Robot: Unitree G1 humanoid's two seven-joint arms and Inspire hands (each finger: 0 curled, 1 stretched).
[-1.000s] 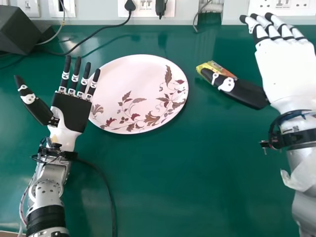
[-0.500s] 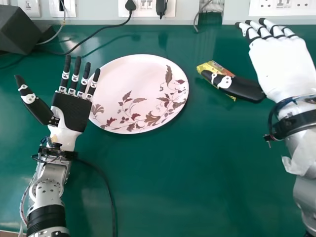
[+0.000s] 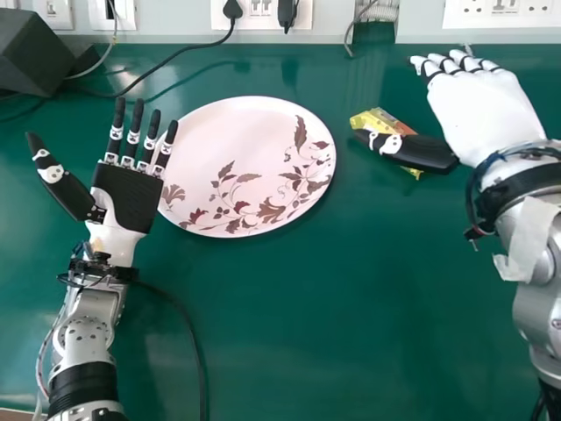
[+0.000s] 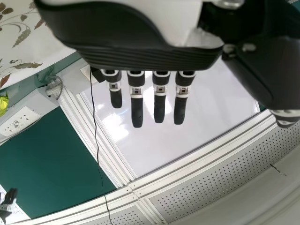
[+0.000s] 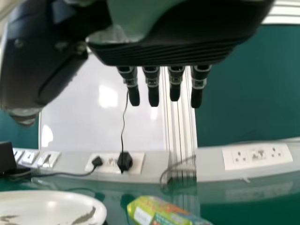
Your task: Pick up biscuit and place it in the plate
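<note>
Your white-backed right hand point(image 3: 480, 110) poised open and empty, thumb across yellow-wrapped biscuit packet point(image 3: 375, 117) on glossy green table point(image 3: 307, 324), likely lining up grasp. Round white leaf-patterned plate point(image 3: 232, 136) waits left; your black-palmed left hand point(image 3: 125, 197), fingers straight, idles beside it.

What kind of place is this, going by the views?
Probably a lab or classroom-type room: white socket panels along the wall, a whiteboard-like glossy panel between green ones, and a green worktop.
</note>
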